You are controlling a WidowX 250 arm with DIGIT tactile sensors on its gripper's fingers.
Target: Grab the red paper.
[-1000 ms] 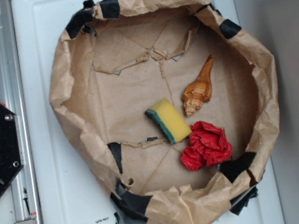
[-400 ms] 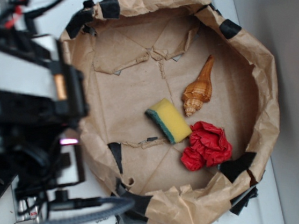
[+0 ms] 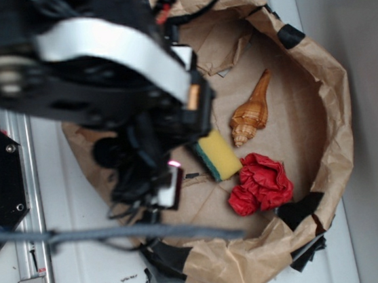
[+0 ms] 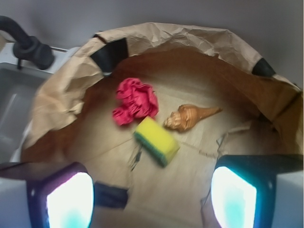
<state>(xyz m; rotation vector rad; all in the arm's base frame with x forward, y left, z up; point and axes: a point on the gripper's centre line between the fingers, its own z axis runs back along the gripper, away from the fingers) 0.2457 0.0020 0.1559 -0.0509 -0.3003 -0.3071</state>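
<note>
the robot arm [image 3: 91,64] is filling the upper left of the exterior view, blurred, and hiding much of the left half of the brown paper enclosure [image 3: 336,118], a ring of crumpled paper wall patched with black tape [image 3: 291,35] and sitting on a white surface [image 3: 87,262].

inside that ring, the conch shell [image 3: 251,114] is lying to the right of centre with its point aimed at the far wall. the yellow sponge [image 3: 216,153], green on one face, is sitting just left of it and partly under the arm's edge. the red paper [image 3: 261,184] is lying near the lower right wall, just beside the sponge's corner and close to a tape patch; whether the two are touching is unclear.

in the wrist view the gripper [image 4: 152,192] is showing its two fingers [image 4: 66,199] spread wide apart at the bottom corners, with nothing between them. the red paper [image 4: 136,100] is sitting well ahead of them, beyond the sponge [image 4: 156,141].

judging from this, the task is barely begun: the approach is still to be finished, and descending over the wad, closing on it and lifting are all left.
</note>
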